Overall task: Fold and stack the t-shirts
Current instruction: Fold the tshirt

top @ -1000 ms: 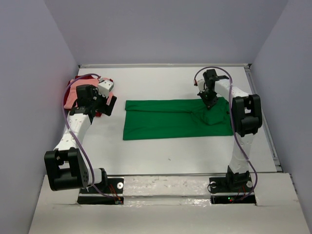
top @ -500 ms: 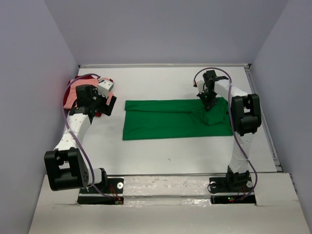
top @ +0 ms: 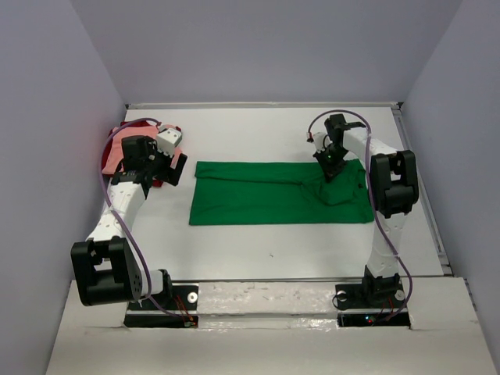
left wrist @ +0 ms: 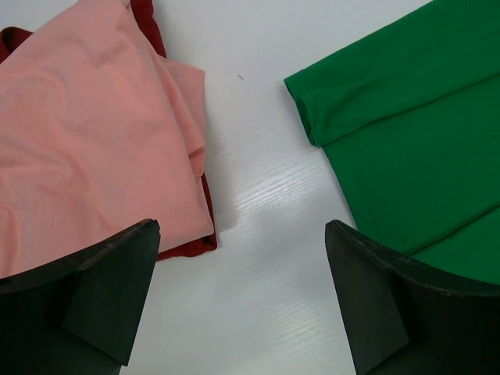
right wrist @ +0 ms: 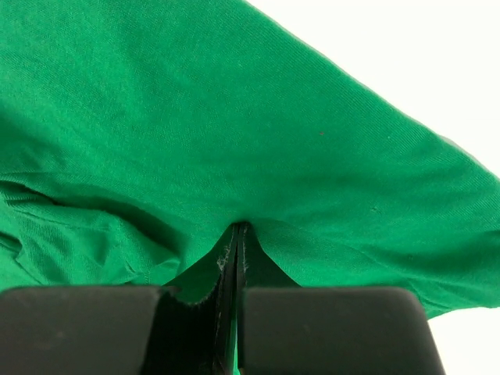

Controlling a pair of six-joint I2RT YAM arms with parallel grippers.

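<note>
The right gripper (right wrist: 237, 238), pressed together, pinches the green t-shirt (top: 273, 194) in its upper right part. The shirt lies flat mid-counter. The left gripper (left wrist: 241, 242) hangs spread over the bare counter (left wrist: 258, 187) strip between the green shirt's left edge and the salmon pink t-shirt (left wrist: 86, 141), which lies on the dark red t-shirt (left wrist: 187, 246).

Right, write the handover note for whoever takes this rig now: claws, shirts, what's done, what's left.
Left claw: open, empty, over bare table between the pile and the green shirt.
Right claw: shut on a pinch of the green shirt near its right end.
Shirts: pink shirt lies on the red shirt at the far left. The green one lies mid-table as a long flat strip, apart from the pile.
Done: pink and red appear stacked.
Left: finish folding the green one and put it on the pile.
</note>
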